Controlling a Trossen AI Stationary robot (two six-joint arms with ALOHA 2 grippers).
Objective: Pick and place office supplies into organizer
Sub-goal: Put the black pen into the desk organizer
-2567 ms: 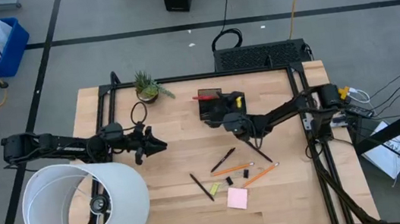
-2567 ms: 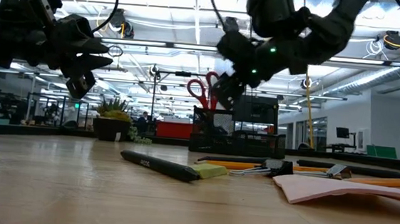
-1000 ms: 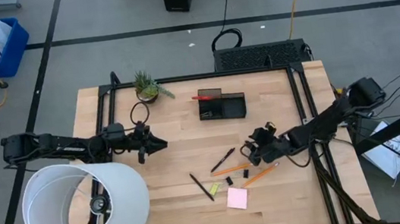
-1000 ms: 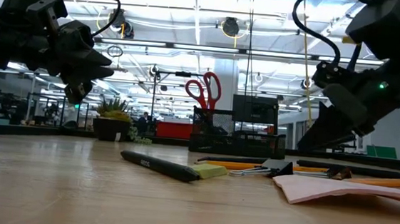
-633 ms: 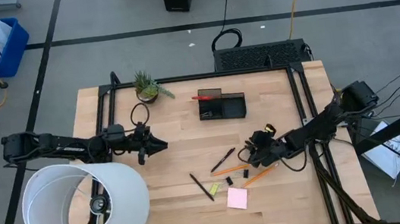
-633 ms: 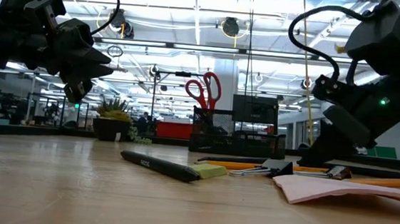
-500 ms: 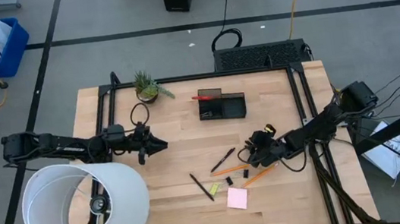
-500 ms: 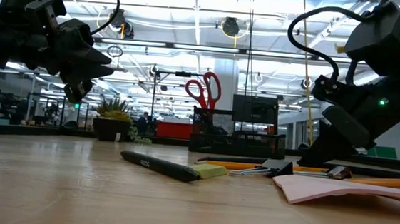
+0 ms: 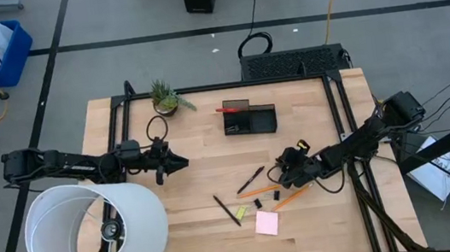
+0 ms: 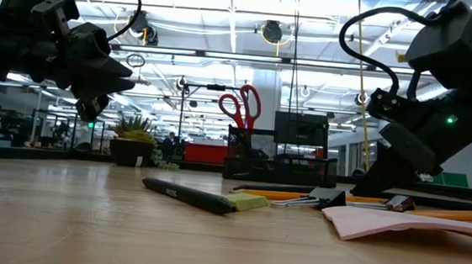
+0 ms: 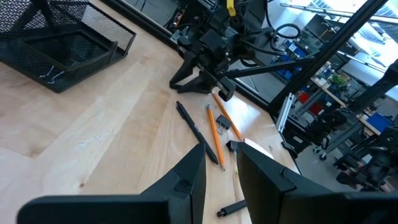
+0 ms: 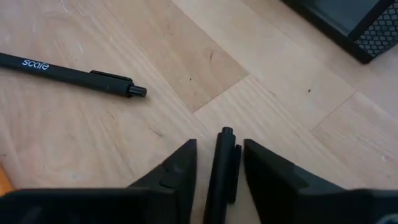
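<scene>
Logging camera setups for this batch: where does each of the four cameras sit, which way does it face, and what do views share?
High view: overhead, straight down on the table; both arms, organizer.
Low view: at tabletop height, level across; pink sticky-note pad near, scissors in the organizer behind.
Left wrist view: past the left end effector toward the right arm.
Right wrist view: down past the right end effector, a black pen between its fingers.
Shared: high and left wrist views show the orange pencils.

Pens (image 11: 199, 134), pencils (image 11: 214, 132), distant organizer (image 11: 59, 40)
</scene>
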